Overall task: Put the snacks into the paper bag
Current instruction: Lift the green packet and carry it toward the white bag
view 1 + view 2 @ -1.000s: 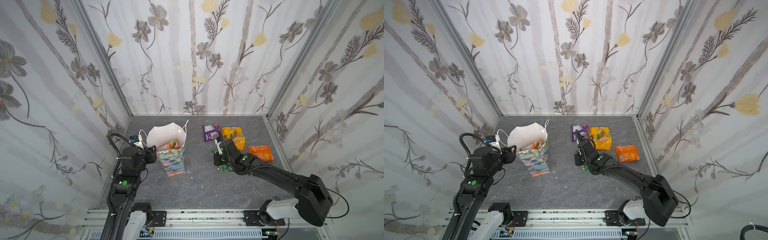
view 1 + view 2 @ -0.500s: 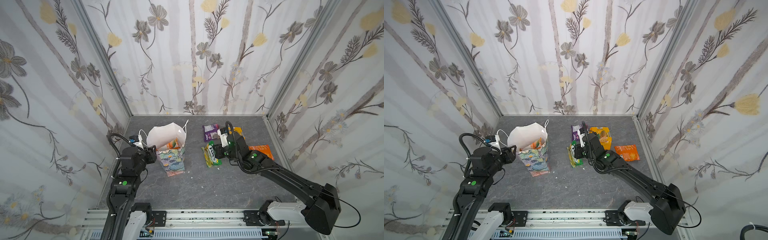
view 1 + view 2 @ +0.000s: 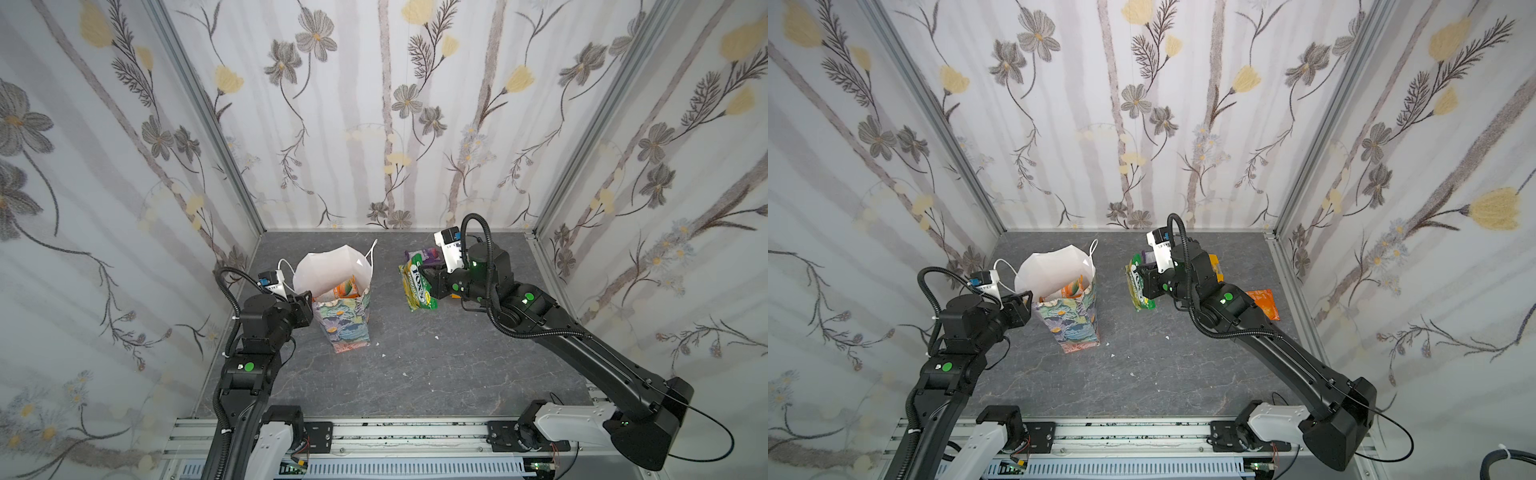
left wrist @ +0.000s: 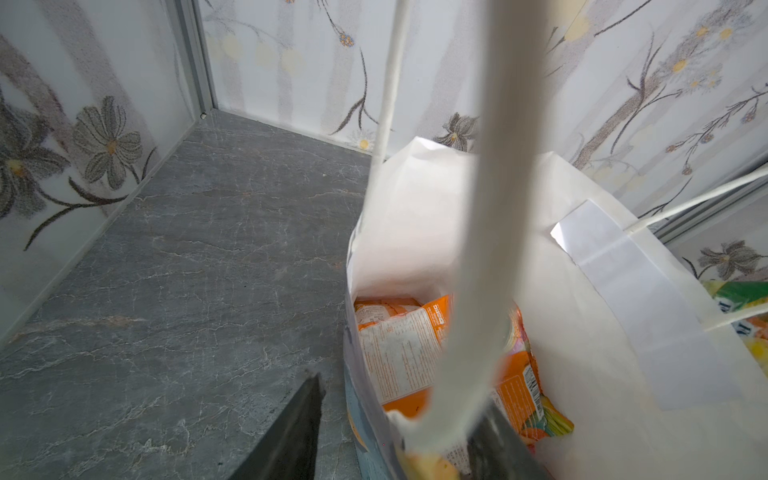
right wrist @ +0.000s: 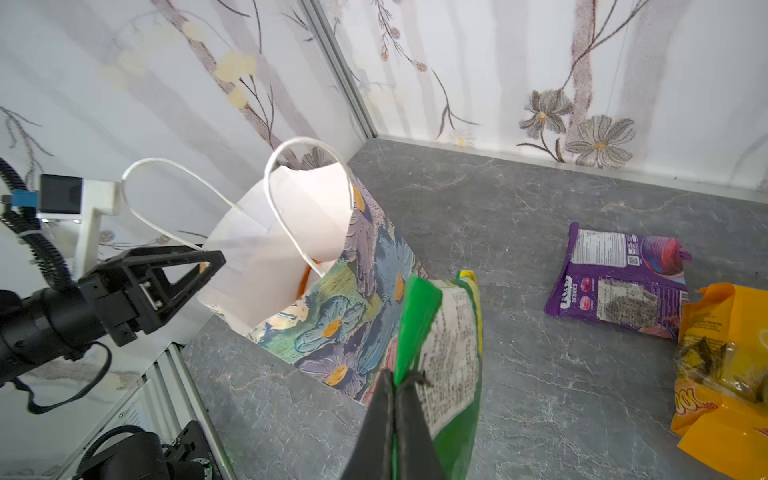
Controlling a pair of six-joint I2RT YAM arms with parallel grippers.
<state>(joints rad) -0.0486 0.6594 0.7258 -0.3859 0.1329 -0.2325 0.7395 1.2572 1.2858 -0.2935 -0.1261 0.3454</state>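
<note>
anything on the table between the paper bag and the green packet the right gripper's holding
Nothing: in both top views only bare grey table separates the paper bag from the green packet.

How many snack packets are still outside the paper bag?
4: a green packet held in the right gripper, plus a purple packet, a yellow packet and an orange packet on the table. The arm may hide more.

Three tall walls point(image 3: 386, 124) close in the space, papered white with grey trunks, grey flowers and pale yellow blooms. Silvery metal posts point(image 3: 208, 124) run down the two far corners, at about eleven and one o'clock. The floor point(image 3: 415, 374) is dark grey stone-look sheet with thin pale veins. At six o'clock a slotted aluminium rail point(image 3: 395, 432) edges it. Light is soft and even.
</note>
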